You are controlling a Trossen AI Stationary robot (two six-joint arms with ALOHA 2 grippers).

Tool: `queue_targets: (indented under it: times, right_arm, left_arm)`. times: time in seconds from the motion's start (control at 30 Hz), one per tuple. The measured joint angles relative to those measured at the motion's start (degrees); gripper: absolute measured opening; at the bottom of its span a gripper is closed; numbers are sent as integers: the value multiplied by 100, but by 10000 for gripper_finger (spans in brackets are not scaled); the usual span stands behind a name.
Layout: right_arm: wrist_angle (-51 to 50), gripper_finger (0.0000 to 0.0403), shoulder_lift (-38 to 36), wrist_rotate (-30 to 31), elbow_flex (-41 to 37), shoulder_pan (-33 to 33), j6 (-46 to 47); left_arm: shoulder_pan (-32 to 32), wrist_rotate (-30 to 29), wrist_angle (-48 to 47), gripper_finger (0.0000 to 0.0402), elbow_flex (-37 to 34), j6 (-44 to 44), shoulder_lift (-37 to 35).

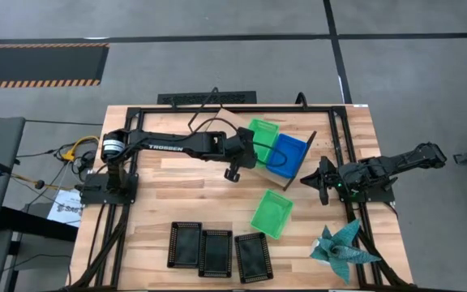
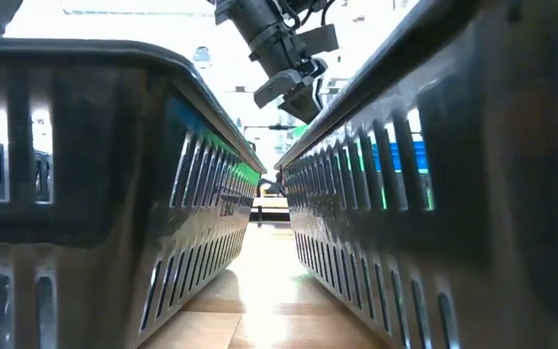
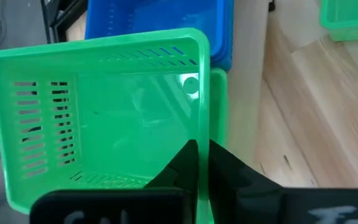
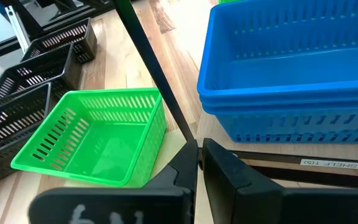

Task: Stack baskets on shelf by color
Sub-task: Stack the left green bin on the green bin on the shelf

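Note:
My left gripper [image 1: 252, 151] is shut on a bright green basket [image 3: 104, 118] over the far end of the shelf [image 4: 272, 160]. A second green rim [image 3: 220, 106] shows right beside and below the held basket. A stack of blue baskets [image 1: 288, 156] rests by its base on the shelf next to it. Another green basket [image 1: 272, 214] sits on the tabletop, and three black baskets [image 1: 215, 252] stand in a row near the front edge. My right gripper [image 1: 308, 180] waits shut and bare at the table's right, beside the shelf. My left gripper pinches a side wall of the green basket at its rim [image 3: 202, 134], one finger inside the basket and one outside. The fingers slant down from the table's left. The basket sits tilted; whether its base rests on the green basket beneath cannot be told.
A teal spiky star-shaped object [image 1: 343, 248] lies at the front right corner. The shelf's black wire frame [image 4: 154, 74] slants between the loose green basket and the blue stack. In the low view the black baskets [image 2: 114, 194] fill the foreground.

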Motion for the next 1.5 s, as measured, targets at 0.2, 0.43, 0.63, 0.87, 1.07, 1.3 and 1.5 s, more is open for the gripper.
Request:
queue_targets:
  times: [0.2, 0.43, 0.63, 0.87, 1.07, 1.3, 1.5]
  right_arm:
    - [0, 50, 0, 0, 0, 0, 0]
    - [0, 50, 0, 0, 0, 0, 0]
    - [0, 50, 0, 0, 0, 0, 0]
    - [0, 50, 0, -2, 0, 0, 2]
    - [0, 50, 0, -4, 0, 1, 2]
    - [0, 50, 0, -7, 0, 0, 2]
    - [0, 50, -1, -11, 0, 2, 4]
  left_arm:
    - [19, -142, -1, 66, 0, -37, 0]
    - [11, -519, 0, 114, 0, -46, 0]
    - [-109, -1152, 266, 120, 1, -27, -43]
    - [-182, -1085, 1010, 93, 7, -139, -50]
    - [-170, -504, 950, 63, 7, -513, -45]
    - [-50, -174, 929, 78, 7, -1078, -39]
    - [150, -193, 609, 105, 7, -1435, -13]
